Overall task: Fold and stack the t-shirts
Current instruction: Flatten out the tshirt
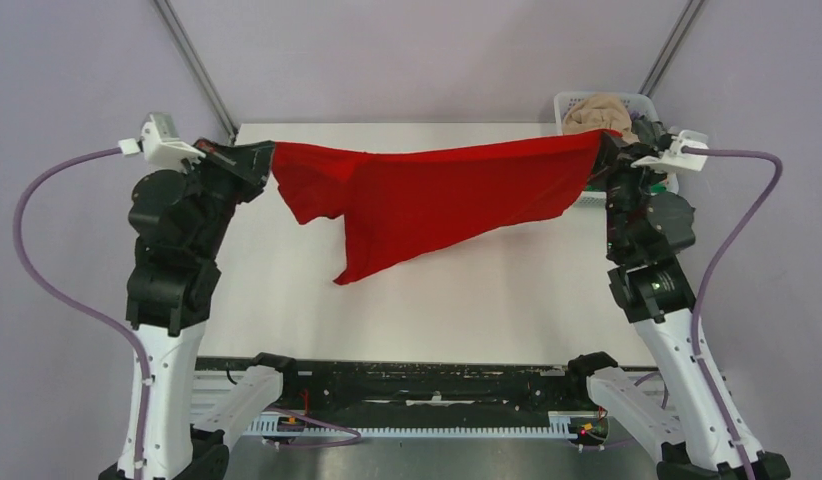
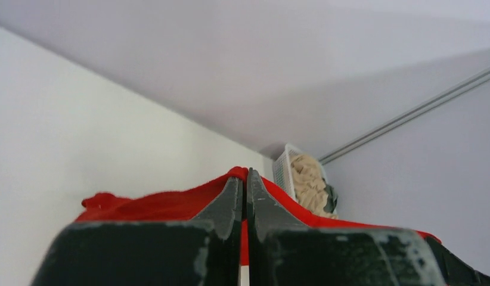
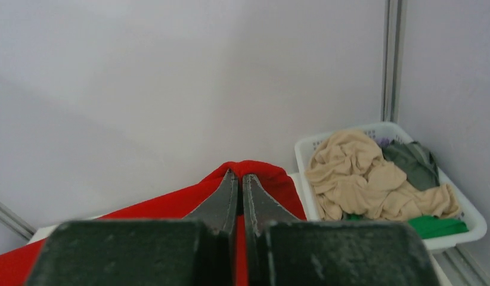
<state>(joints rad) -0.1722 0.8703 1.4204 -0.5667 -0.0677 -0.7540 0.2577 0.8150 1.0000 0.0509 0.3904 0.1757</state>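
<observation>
A bright red t-shirt (image 1: 427, 200) hangs stretched in the air between my two grippers, above the white table (image 1: 437, 300). My left gripper (image 1: 267, 155) is shut on its left edge; red cloth shows pinched between the fingers in the left wrist view (image 2: 245, 179). My right gripper (image 1: 605, 145) is shut on its right edge, pinching red cloth (image 3: 239, 176). A sleeve and the lower part sag toward the table. A peach-beige shirt (image 3: 362, 179), a dark grey one (image 3: 415, 161) and a green one (image 3: 436, 225) lie in the basket.
A white slotted plastic basket (image 1: 577, 103) stands at the table's far right corner, right behind my right gripper; it also shows in the right wrist view (image 3: 305, 149) and the left wrist view (image 2: 282, 170). Metal frame posts (image 1: 197, 70) rise behind the table.
</observation>
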